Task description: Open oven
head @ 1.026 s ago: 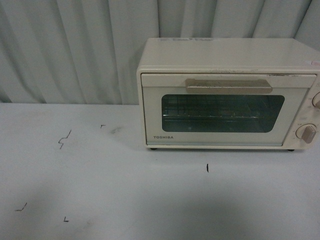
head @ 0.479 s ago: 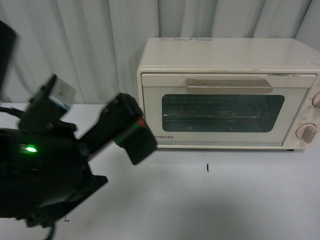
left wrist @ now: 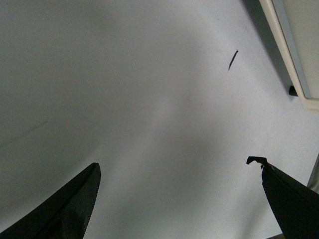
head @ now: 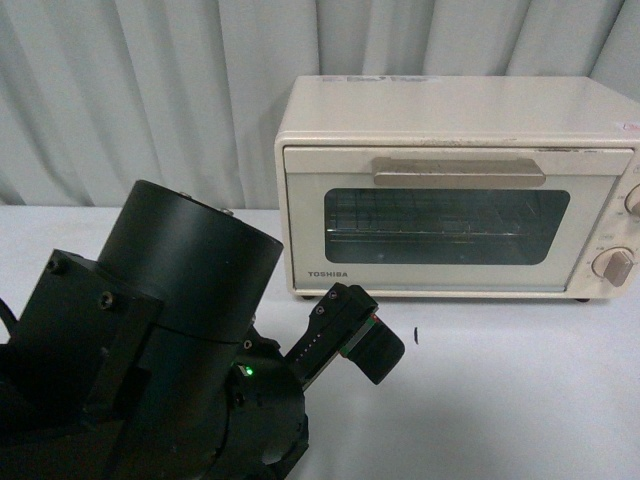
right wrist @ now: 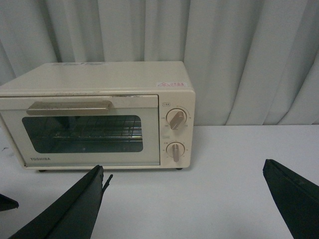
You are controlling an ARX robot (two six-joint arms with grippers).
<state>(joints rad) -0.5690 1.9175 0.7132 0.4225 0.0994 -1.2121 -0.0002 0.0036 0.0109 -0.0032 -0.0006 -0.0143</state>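
Observation:
The oven is a cream-white Toshiba box at the right of the table, its glass door shut and its beige bar handle across the top of the door. A wire rack shows behind the glass. My left arm fills the lower left, in front of and to the left of the oven. The left gripper is open over bare table, with the oven's lower corner beside it. The right gripper is open with nothing between its fingers. It faces the oven, handle and two knobs from a distance.
A pale pleated curtain hangs close behind the oven. The white table carries a small black pen mark in front of the oven. The right arm does not show in the front view.
The left arm rose into the front view from the lower left and now covers that corner, its end nearer the oven's front. The oven door stays shut.

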